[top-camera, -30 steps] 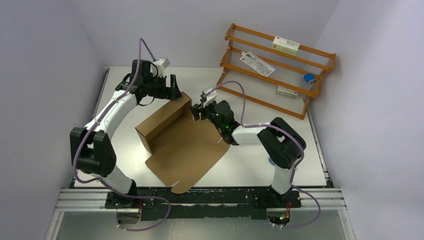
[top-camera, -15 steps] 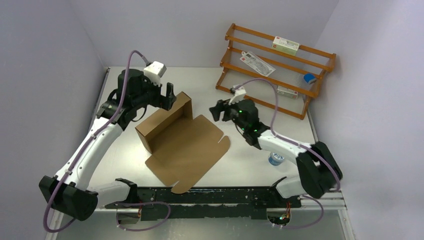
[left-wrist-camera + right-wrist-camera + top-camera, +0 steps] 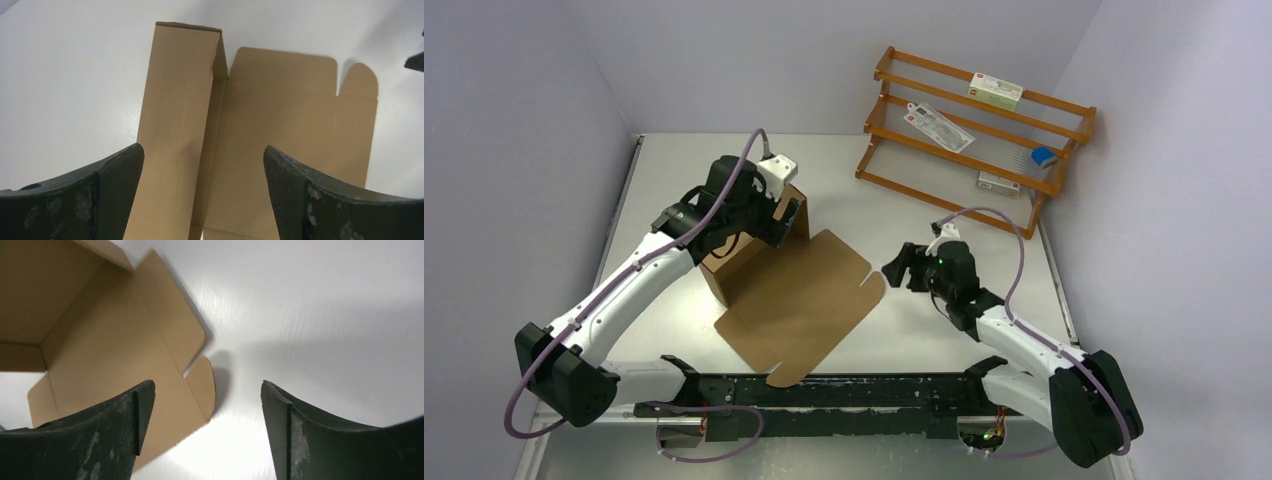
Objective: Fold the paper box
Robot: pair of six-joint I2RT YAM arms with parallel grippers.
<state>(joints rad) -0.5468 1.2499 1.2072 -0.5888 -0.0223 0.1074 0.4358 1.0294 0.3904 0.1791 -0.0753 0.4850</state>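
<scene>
The paper box (image 3: pixel 804 295) is a brown cardboard sheet in the middle of the table. Its left part is folded up into walls (image 3: pixel 724 262), and its lid with rounded tabs lies flat. My left gripper (image 3: pixel 776 226) hovers open over the raised far corner, holding nothing. In the left wrist view (image 3: pixel 202 150) the upright wall (image 3: pixel 175 110) and the flat panel lie between the fingers below. My right gripper (image 3: pixel 894 270) is open and empty just right of the lid's rounded tab. In the right wrist view (image 3: pixel 206 385) the box (image 3: pixel 100 340) lies to the left.
An orange wooden rack (image 3: pixel 984 130) stands at the back right with small white cartons and a blue item on its shelves. The purple walls close in on both sides. The arms' mounting rail (image 3: pixel 824 390) runs along the near edge.
My left gripper has swung from behind the box to above its raised corner. My right gripper has pulled back from that corner, to the right and nearer, off the box.
</scene>
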